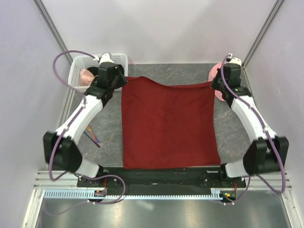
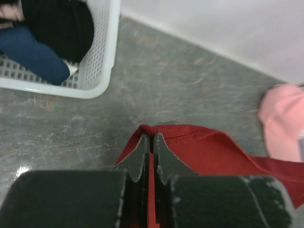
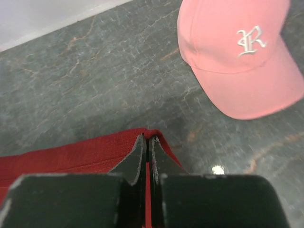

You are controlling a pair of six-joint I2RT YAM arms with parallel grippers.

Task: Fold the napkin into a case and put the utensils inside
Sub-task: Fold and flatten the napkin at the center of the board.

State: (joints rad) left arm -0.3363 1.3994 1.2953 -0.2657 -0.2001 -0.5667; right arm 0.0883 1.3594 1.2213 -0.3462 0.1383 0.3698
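The dark red napkin [image 1: 168, 123] lies spread over the middle of the table, its near edge at the arms' bases. Its two far corners are lifted. My left gripper [image 1: 124, 79] is shut on the far left corner, red cloth pinched between the jaws [image 2: 151, 138]. My right gripper [image 1: 213, 83] is shut on the far right corner, the napkin [image 3: 85, 152] trailing left from the closed jaws [image 3: 147, 139]. The far edge sags between the two grips. Utensils lie on the table at the left, beside the left arm.
A white perforated basket [image 1: 78, 71] holding dark and pink garments stands at the far left, its wall [image 2: 97, 61] close beyond the left gripper. A pink baseball cap [image 3: 242, 57] lies at the far right, just beyond the right gripper. Enclosure walls surround the table.
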